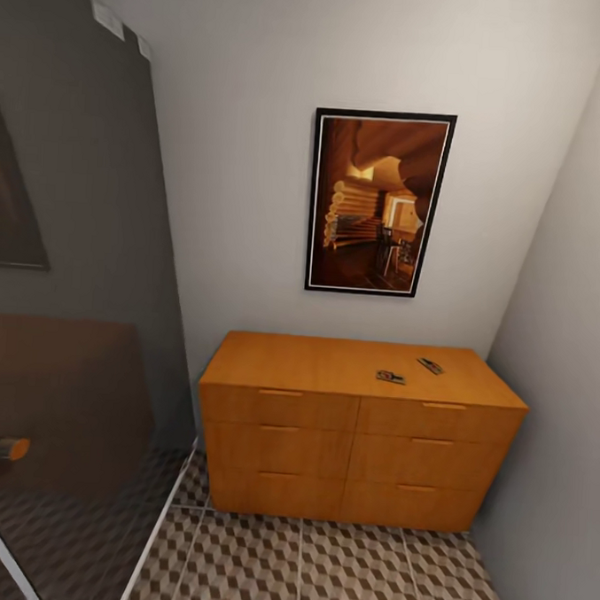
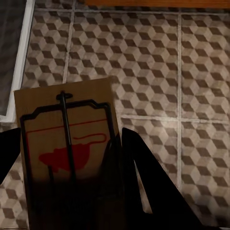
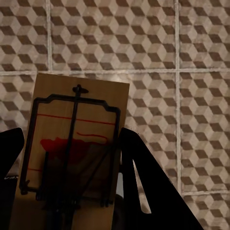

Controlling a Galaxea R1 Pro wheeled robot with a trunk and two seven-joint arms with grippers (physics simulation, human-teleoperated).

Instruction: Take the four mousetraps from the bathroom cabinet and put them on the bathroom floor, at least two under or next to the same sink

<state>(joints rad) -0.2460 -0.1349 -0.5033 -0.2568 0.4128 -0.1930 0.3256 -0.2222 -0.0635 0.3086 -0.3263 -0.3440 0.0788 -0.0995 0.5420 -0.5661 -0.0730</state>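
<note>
— Where were the mousetraps at that moment?

— Two lay on top of the cabinet (image 1: 355,410), toward the right of the head frame: one mousetrap (image 1: 390,377) nearer the front edge, another mousetrap (image 1: 431,366) just behind and to its right, apart from each other. The cabinet stood against the back wall, under the framed log-cabin picture (image 1: 378,203), with the bathroom floor (image 1: 319,568) across the bottom of the frame.

— And the other two?

— Each arm carried one. In the left wrist view, the left gripper (image 2: 72,158) was closed around a held mousetrap (image 2: 67,143), its dark fingers (image 2: 143,182) flanking the board at the lower left of the frame, the red mouse print and wire bar facing the camera. In the right wrist view, the right gripper (image 3: 69,158) clamped a second held mousetrap (image 3: 74,143) the same way, lower left of the frame.

— What lay beneath them?

— Cube-patterned tiles with pale grout in both wrist views. A smoked glass panel (image 1: 59,321) filled the left of the head frame.
</note>
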